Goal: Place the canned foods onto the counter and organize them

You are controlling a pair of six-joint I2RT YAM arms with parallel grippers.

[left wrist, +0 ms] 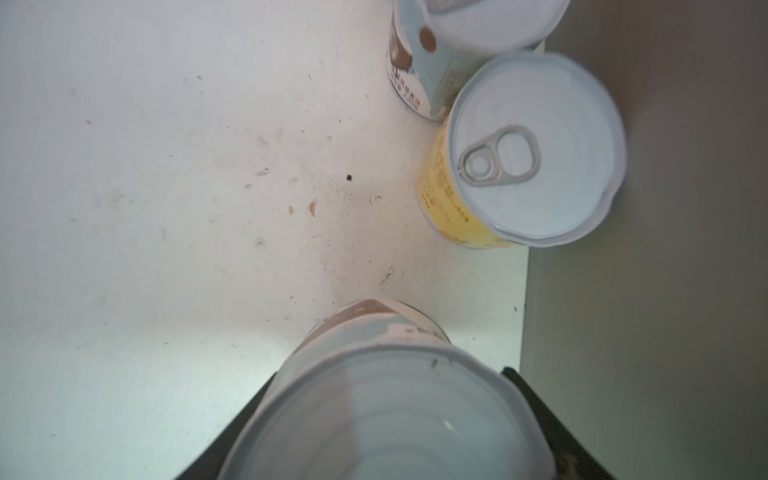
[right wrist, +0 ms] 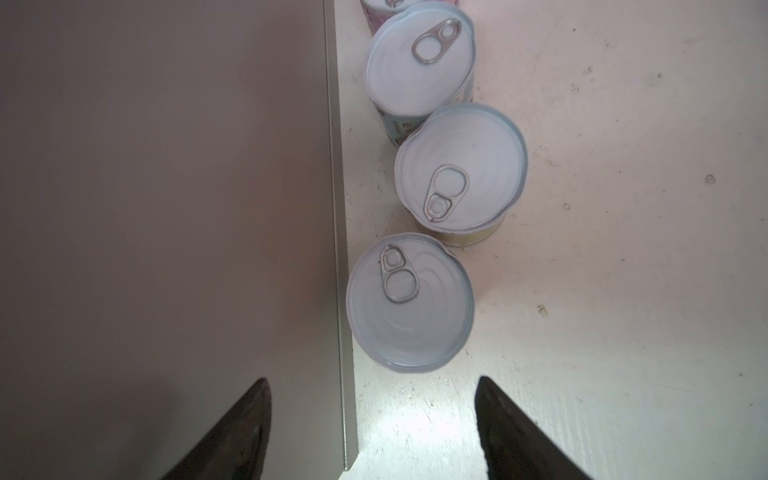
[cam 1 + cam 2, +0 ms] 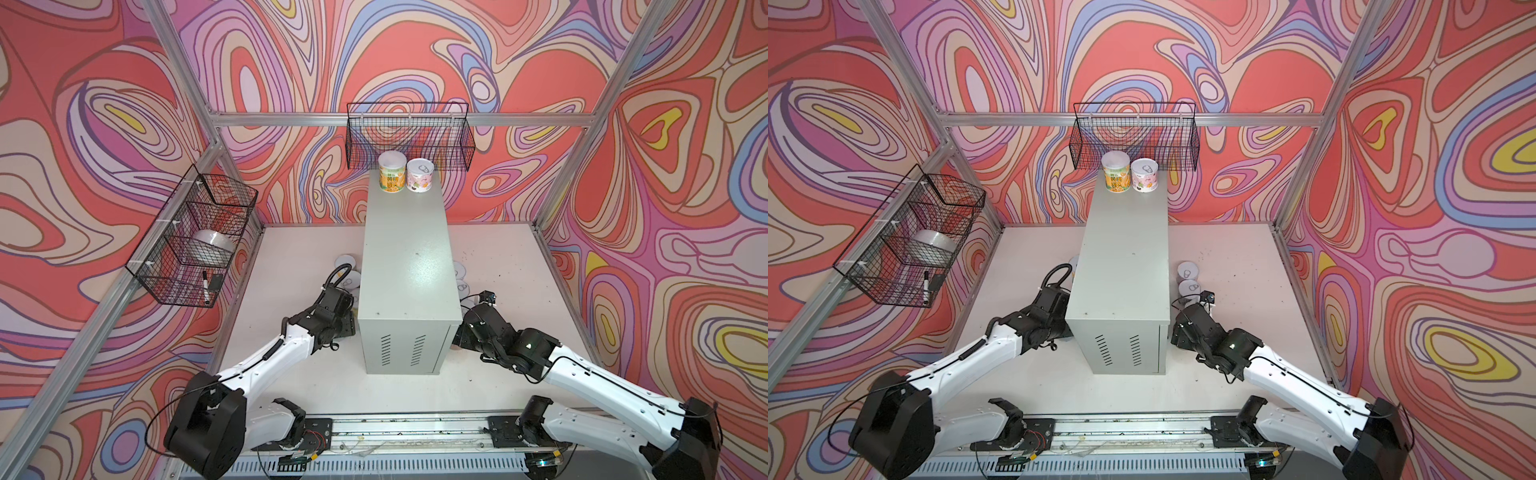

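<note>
Far left in a top view, a wire basket hangs on the wall with a roll of tape inside. Moving in, the left arm sits low against the left flank of the counter, and its tip is hidden there. The left wrist view fills that in. The left fingers are clamped on both sides of a pale-blue can at the bottom of the frame, plain end up. Lifted or not, can't tell. At upper right a yellow can stands on the white surface just beside the counter's wall, with a blue-labelled can at the top edge.

Centre now, upper middle of both top views. Two cans stand upright side by side at the far end of the counter top, a yellow-green can on the left and a pink can on the right.

Right of the counter, the lids form a line along its side. In the right wrist view the right fingers are spread wide with nothing between them. The nearest can stands just ahead of them, and more cans run up the frame.
</note>
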